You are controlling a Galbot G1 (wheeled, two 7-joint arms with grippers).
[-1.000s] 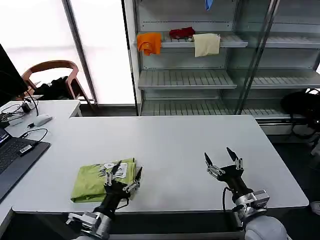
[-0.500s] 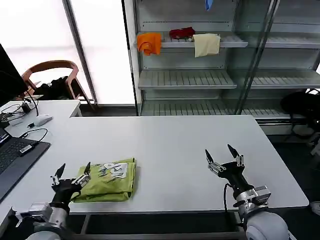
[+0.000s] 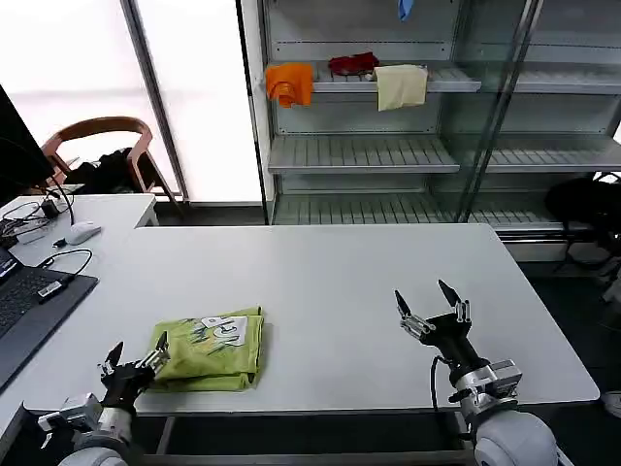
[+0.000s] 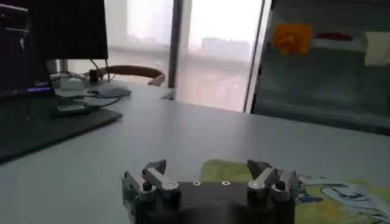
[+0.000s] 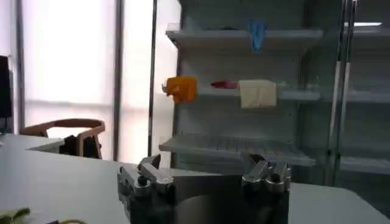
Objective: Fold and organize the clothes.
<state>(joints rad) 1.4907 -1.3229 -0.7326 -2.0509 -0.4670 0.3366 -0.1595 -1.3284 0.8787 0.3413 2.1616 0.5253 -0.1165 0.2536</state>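
The folded T-shirt (image 3: 206, 350) is lying on the worktop (image 3: 330, 282), apparently finished, since the left end effector (image 3: 134, 357) and right end effector (image 3: 428, 304) are hovering clear, fingers apart.

A white table (image 3: 340, 282) carries the folded lime T-shirt (image 3: 204, 351) near its front left edge. A laptop (image 3: 29, 301), cables and a mouse (image 3: 82, 232) lie far left.
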